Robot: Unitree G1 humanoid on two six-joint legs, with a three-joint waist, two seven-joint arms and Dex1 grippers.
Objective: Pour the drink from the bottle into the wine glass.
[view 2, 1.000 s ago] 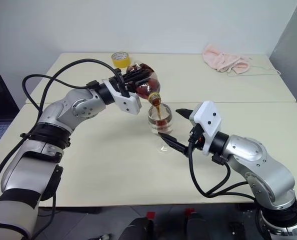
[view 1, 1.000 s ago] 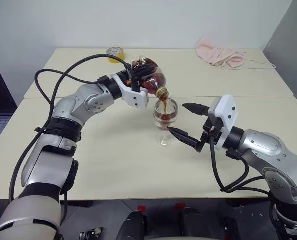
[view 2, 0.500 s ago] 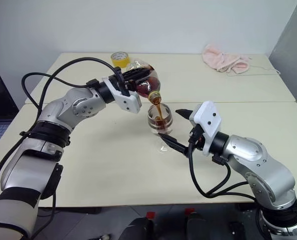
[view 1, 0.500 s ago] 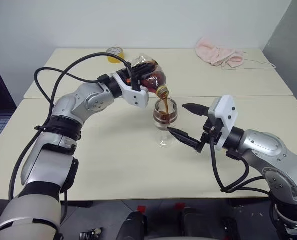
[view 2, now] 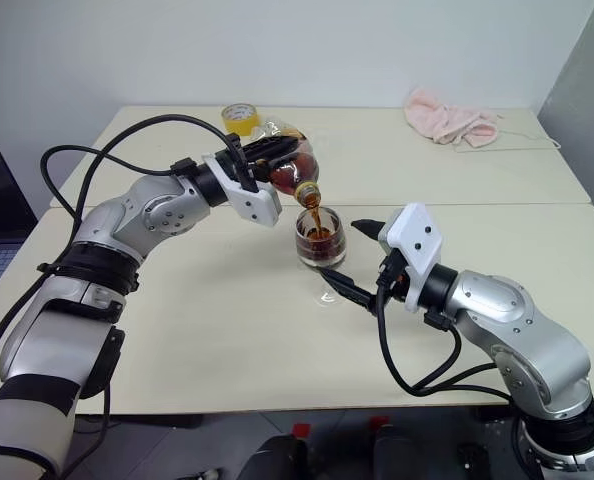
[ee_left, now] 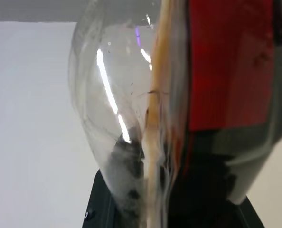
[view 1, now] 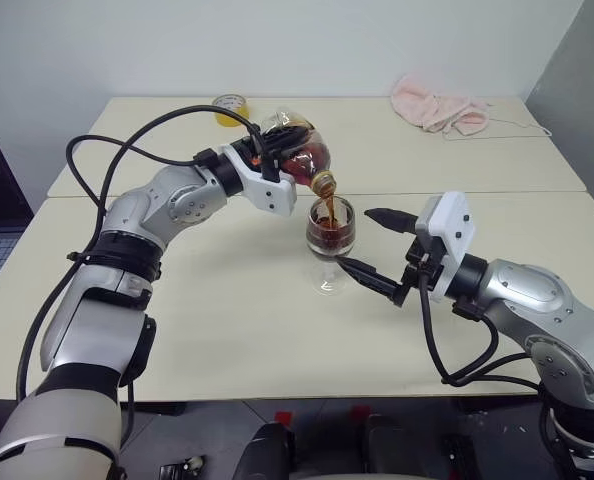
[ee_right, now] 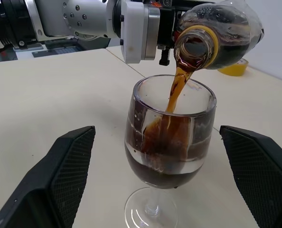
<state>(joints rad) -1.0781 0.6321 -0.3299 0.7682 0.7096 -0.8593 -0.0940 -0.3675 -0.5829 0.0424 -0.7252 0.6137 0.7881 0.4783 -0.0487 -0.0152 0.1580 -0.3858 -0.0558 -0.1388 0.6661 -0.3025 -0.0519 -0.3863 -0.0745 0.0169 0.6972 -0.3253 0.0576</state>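
Both arms raised, reaching inward.
Left hand (view 1: 295, 158) clamped tight, wrist rolled; right hand (view 1: 375, 243) spread wide, level.

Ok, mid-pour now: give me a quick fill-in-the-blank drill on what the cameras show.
1. The left end effector holds the bottle tilted over the ____.
2. The right end effector stands ____ on either side of the wine glass, touching nothing.
3. The drink falling into the glass is dark ____.
4. The cloth at the far side of the table is ____.

Missing words: wine glass; open; brown; pink
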